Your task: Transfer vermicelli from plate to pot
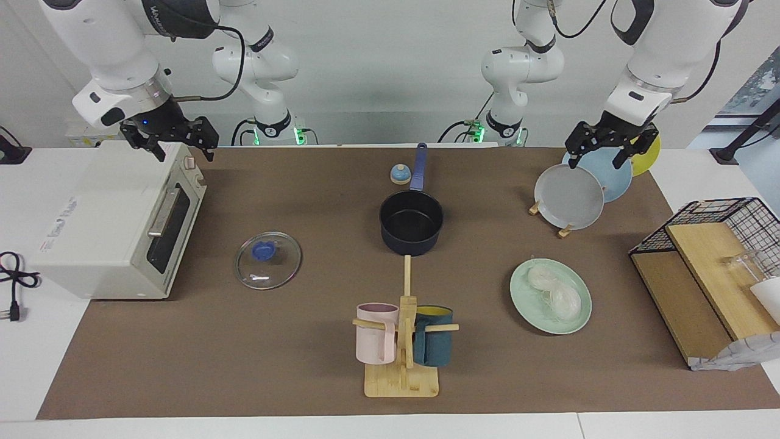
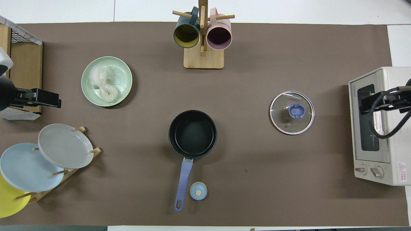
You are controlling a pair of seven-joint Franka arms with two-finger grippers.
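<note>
Brown matting covers the table. Both grippers hang spread and empty, the left gripper (image 1: 611,146) near the plate rack (image 1: 563,230), the right gripper (image 1: 172,140) over the toaster oven (image 1: 116,225). The pot (image 1: 411,221) sits empty mid-table; farther out, both vermicelli (image 1: 554,286) nests lie on the plate (image 1: 524,305). Nothing is transferred yet.

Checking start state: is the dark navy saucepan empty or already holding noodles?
Empty: the dark navy saucepan shows a bare black inside; both whitish vermicelli nests lie on the mint-green plate.
</note>
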